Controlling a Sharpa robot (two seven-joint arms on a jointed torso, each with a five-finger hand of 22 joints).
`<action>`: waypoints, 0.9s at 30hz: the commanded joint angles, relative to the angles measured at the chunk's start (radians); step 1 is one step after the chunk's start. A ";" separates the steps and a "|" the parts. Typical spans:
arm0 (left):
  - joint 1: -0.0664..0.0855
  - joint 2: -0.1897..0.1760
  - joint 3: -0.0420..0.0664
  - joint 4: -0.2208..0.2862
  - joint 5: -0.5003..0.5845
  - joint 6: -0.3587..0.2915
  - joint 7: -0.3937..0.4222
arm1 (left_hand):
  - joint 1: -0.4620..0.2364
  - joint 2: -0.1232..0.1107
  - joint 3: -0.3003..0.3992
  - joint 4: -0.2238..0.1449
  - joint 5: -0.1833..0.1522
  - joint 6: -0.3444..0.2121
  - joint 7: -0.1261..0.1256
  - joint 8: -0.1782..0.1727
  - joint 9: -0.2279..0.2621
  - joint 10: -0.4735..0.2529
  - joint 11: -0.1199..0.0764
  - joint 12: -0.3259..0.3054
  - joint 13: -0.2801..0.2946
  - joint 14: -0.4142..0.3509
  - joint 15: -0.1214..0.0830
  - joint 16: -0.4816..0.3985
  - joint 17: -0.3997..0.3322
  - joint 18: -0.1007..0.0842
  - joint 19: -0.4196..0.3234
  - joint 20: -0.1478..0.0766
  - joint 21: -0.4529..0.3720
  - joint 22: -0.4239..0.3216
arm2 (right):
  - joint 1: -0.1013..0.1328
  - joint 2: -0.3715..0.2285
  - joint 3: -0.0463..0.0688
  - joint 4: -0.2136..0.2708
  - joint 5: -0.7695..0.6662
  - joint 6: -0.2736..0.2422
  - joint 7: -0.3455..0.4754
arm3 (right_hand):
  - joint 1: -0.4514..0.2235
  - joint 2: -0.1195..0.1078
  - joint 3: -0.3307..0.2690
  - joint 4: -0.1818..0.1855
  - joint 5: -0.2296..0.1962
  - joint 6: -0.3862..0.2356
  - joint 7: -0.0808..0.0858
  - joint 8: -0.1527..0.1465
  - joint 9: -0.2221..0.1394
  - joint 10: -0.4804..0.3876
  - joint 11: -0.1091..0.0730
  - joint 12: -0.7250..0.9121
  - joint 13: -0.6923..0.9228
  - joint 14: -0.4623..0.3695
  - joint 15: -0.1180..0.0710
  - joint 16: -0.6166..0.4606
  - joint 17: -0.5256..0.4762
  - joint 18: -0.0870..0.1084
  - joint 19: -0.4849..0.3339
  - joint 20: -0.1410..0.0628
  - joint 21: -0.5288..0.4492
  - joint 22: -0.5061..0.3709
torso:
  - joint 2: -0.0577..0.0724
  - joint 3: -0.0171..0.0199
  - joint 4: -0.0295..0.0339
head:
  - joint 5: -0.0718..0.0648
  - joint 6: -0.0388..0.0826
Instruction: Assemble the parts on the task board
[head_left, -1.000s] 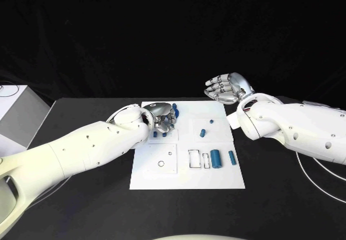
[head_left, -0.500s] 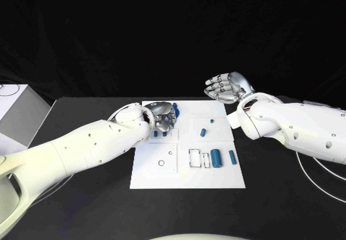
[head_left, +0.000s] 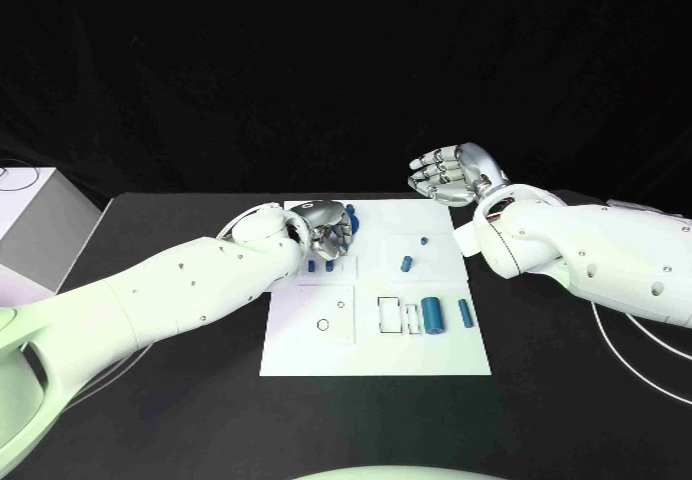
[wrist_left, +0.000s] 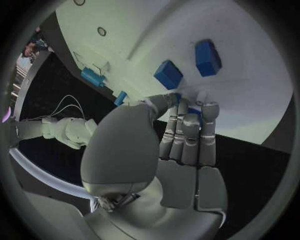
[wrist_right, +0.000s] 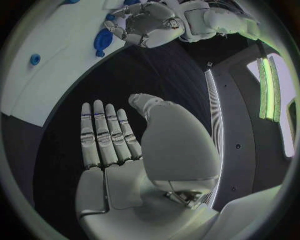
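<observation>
The flat white task board (head_left: 375, 345) lies mid-worktop (head_left: 577, 400), matte black. The metallic left hand (head_left: 329, 232) rests fingertips-down at the board's far-left corner among blocky blue parts (wrist_left: 169, 74); whether it grips one, I cannot tell. The right hand (head_left: 450, 175) hovers beyond the board, fingers apart, holding nothing

The left silver many-fingered hand (head_left: 329, 230) has stayed over the white rectangular task board (head_left: 433, 360) near its far left corner, just beyond the small blue block-shaped parts (head_left: 322, 266) near the board's left edge. Those blue parts lie just clear of the fingertips on the near side.
</observation>
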 joint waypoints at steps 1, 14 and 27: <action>-0.006 0.004 -0.006 -0.003 0.020 0.027 0.017 | -0.012 0.004 0.003 -0.006 -0.003 0.004 0.004 -0.005 -0.001 0.005 0.003 -0.007 -0.007 -0.001 0.005 -0.005 0.003 -0.017 0.004 0.003 0.010 0.008 | 0.000 0.002 0.000 0.001 -0.002 0.019 0.010 | -0.010 0.003 -0.003 -0.002 0.004 0.006 0.069 -0.005 -0.001 0.006 -0.001 -0.005 0.000 0.005 0.000 -0.006 -0.002 0.011 -0.001 0.003 0.000 -0.001 | 0.000 0.0005 0.0007 | 0.001 0.000; -0.008 -0.004 -0.005 0.004 0.038 -0.044 0.049 | -0.032 0.022 0.012 -0.035 -0.002 0.068 -0.001 -0.007 0.009 0.090 -0.011 -0.062 -0.024 0.071 -0.009 0.026 0.056 -0.027 0.049 -0.007 0.051 0.056 | 0.000 0.003 0.000 0.001 -0.003 0.022 0.007 | -0.010 0.004 -0.004 -0.002 0.005 0.008 0.068 -0.004 -0.001 0.009 -0.002 -0.007 0.000 0.007 0.000 -0.006 -0.003 0.011 -0.001 0.003 0.000 -0.003 | -0.002 -0.0002 0.0002 | 0.000 0.002; -0.015 -0.065 0.015 0.062 0.107 -0.096 0.096 | -0.039 0.021 0.023 -0.049 0.000 0.080 0.002 -0.023 0.011 0.122 -0.009 -0.113 -0.035 0.083 -0.007 0.033 0.065 -0.030 0.063 -0.007 0.063 0.071 | 0.000 -0.002 -0.001 0.003 -0.003 0.020 0.007 | -0.011 0.004 -0.004 -0.002 0.006 0.009 0.069 -0.004 -0.001 0.010 -0.002 -0.008 0.000 0.008 0.000 -0.007 -0.004 0.011 -0.001 0.003 -0.001 -0.004 | -0.001 -0.0008 0.0012 | -0.006 0.009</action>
